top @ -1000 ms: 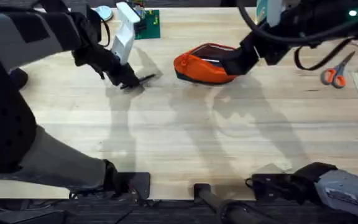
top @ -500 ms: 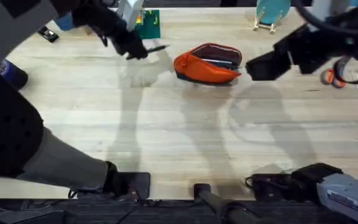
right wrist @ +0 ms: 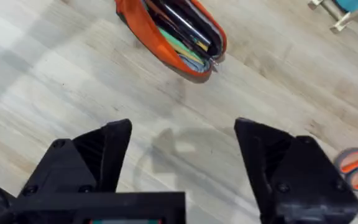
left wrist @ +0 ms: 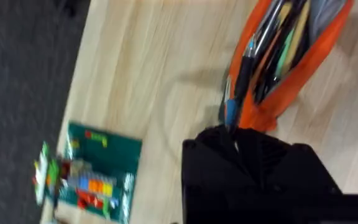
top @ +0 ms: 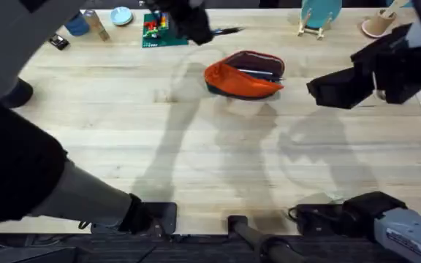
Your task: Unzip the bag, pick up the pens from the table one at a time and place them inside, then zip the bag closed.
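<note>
Black pen [top: 225, 31] now lifted off the surface [top: 196, 146] to upper centre, pinched in left fingers [top: 209, 32] above open orange bag [top: 243, 74]; right fingers [right wrist: 176, 163] spread, backed off right; drop-in likely next.

bare table [top: 210, 161] wide open in front of the bag [top: 243, 75], green block board [top: 164, 31] crowding behind-left, scissors [right wrist: 356, 169] off right, wooden stand [top: 316, 18] behind
</note>
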{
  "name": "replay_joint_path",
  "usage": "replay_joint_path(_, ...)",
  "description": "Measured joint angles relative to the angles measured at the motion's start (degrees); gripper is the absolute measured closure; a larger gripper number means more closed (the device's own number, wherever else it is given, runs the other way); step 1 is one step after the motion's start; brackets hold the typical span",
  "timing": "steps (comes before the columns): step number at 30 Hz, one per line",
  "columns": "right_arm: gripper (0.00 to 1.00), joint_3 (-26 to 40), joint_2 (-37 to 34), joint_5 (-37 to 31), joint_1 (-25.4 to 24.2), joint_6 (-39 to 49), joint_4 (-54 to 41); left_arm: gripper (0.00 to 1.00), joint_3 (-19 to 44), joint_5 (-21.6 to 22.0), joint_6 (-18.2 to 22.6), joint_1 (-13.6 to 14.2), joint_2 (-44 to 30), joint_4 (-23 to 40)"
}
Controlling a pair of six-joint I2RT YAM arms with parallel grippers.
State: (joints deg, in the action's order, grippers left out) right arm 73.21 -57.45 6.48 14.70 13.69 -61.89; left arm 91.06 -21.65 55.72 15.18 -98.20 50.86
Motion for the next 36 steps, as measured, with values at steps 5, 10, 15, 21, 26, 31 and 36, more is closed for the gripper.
replay_joint_path(5,0.004,0.00,1.23,0.00,0.00,0.00,-0.04,0.959,0.19,-0.02,0.00,5.06,0.01,-3.28)
replay_joint_path(10,0.005,0.00,2.11,0.00,0.00,0.00,-0.09,0.959,0.19,-0.04,0.00,8.67,-0.01,-6.01)
replay_joint_path(15,0.005,0.00,2.32,0.00,0.00,0.00,-0.15,0.959,0.19,-0.27,0.00,10.34,0.00,-7.33)
replay_joint_path(21,0.004,0.00,2.32,0.00,0.00,0.00,-0.15,0.959,0.19,-0.87,0.00,11.28,-0.01,-8.23)
replay_joint_path(26,0.005,0.00,2.33,0.00,0.00,0.00,-0.15,0.959,0.23,-2.15,-0.02,12.58,-2.45,-8.28)
replay_joint_path(31,0.005,0.00,2.32,0.00,0.00,0.00,-0.15,0.959,0.23,-2.84,-0.02,12.83,-5.87,-8.88)
replay_joint_path(36,0.004,0.00,2.32,0.00,0.00,0.02,-0.13,0.959,0.23,-3.68,-0.02,12.81,-8.03,-9.42)
